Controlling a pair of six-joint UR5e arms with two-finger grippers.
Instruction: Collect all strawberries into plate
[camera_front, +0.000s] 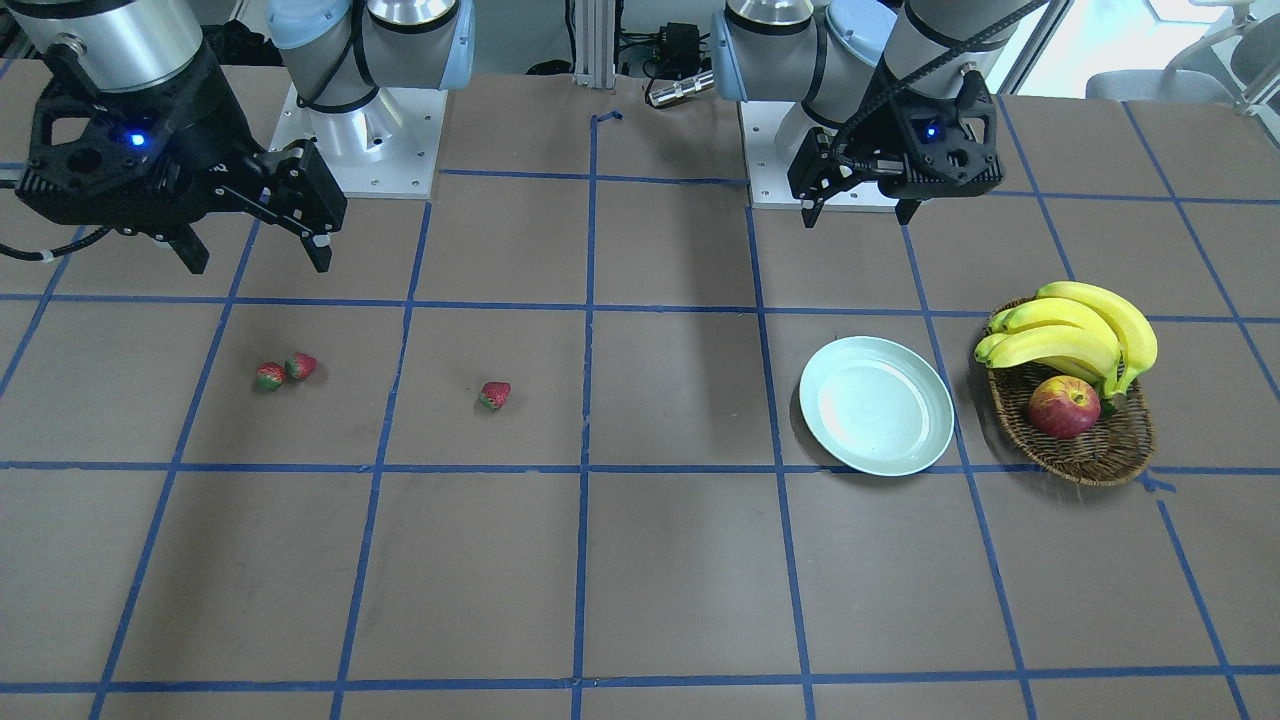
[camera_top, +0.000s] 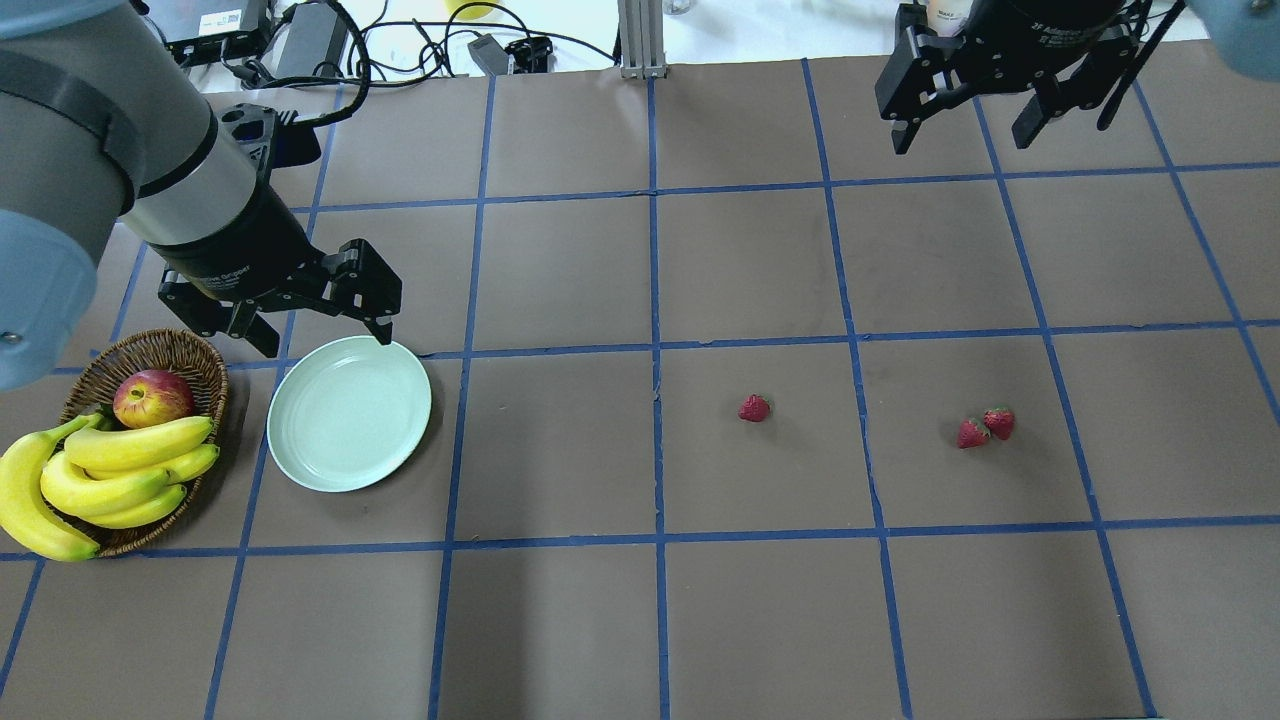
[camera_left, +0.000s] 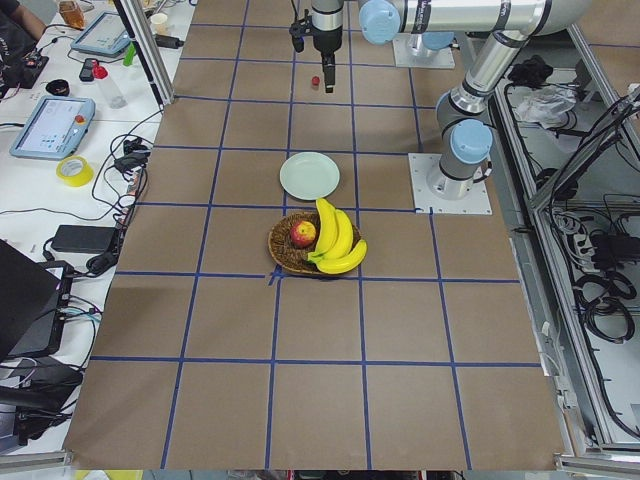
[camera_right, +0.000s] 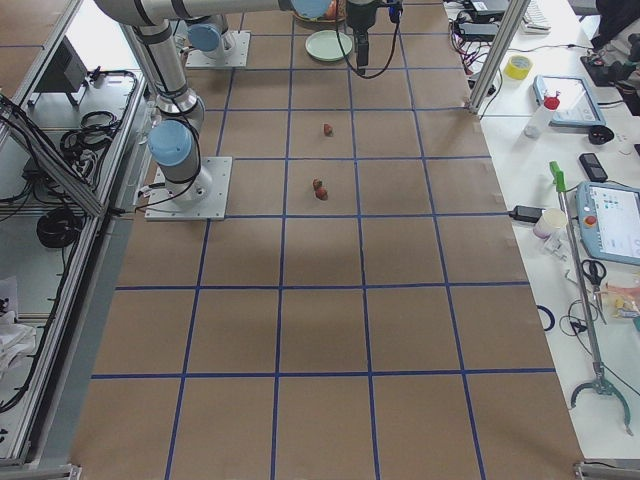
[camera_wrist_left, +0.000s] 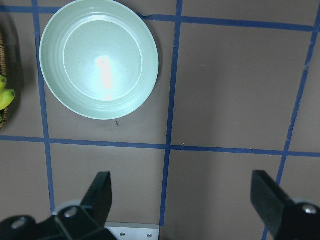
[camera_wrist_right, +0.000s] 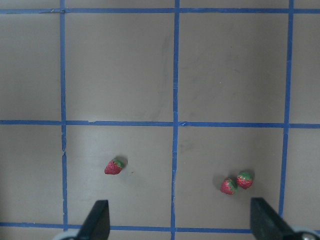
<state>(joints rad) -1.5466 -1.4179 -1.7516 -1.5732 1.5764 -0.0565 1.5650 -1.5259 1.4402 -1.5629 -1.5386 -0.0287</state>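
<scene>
1. The left gripper (camera_top: 327, 338) hangs above the table (camera_top: 640, 620), by the near rim of the plate (camera_top: 349, 413). Its jaws are spread wide and it has hold of nothing.
2. The right gripper (camera_top: 962, 140) hangs over bare table on the robot's right side, farther from the robot than the berries. Its jaws are also wide apart and it grips nothing.
3. The plate lies flat on the robot's left side, just beside the basket (camera_top: 205, 365) without touching it.
4. The lone strawberry (camera_top: 754, 408) lies on the table a little to the right of the middle, well apart from the plate.
5. The pair of strawberries (camera_top: 972, 433) lies farther to the robot's right, one square over from the lone one. The two berries sit close together and seem to touch.
6. The basket holds an apple (camera_top: 152, 397) and a bunch of bananas (camera_top: 110, 470), which hangs out over its near rim.
</scene>
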